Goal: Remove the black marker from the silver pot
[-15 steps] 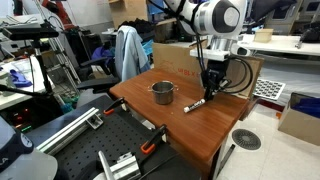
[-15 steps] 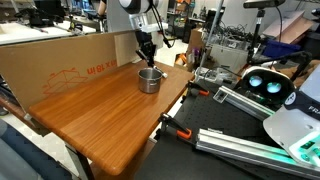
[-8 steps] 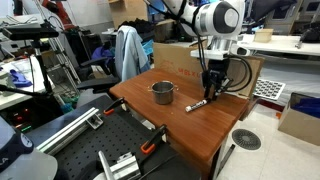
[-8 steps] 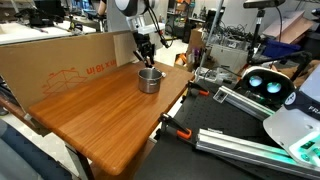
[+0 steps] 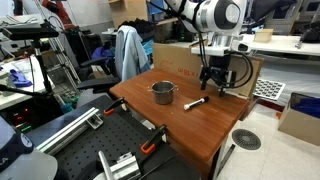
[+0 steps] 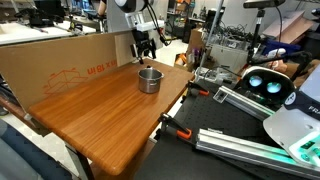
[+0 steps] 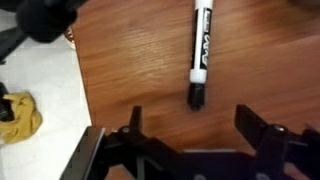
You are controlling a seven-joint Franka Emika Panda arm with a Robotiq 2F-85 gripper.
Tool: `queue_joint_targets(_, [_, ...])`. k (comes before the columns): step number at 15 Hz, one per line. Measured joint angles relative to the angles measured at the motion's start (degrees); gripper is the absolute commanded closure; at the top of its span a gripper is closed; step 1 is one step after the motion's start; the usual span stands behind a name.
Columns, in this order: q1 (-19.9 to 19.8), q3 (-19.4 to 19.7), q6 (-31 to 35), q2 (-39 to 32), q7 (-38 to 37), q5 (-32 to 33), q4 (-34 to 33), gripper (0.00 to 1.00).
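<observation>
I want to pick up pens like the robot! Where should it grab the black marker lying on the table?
Probably the middle of its barrel, coming straight down from above. The black marker lies flat on the wooden table, so its long sides are free. The open tool has its fingers apart across that width.

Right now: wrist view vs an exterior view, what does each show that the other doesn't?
Wrist only: black print on the marker, and a crumpled yellow thing past the table edge. Exterior only: the silver pot, with the marker outside it on the wooden table. Both: marker flat on the wood, open gripper above it, not touching.
</observation>
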State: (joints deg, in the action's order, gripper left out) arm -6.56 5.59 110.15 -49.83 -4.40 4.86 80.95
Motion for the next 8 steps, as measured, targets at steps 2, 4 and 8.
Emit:
queue_joint_targets(2, [0.00,-0.03,1.29,1.12,-0.10,-0.34,0.48,0.00])
queue_joint_targets(4, [-0.02,-0.04,2.67,3.41,-0.10,-0.71,2.02,0.00])
queue_joint_targets(8, [-0.11,-0.14,8.13,11.69,0.61,-1.48,9.27,0.00])
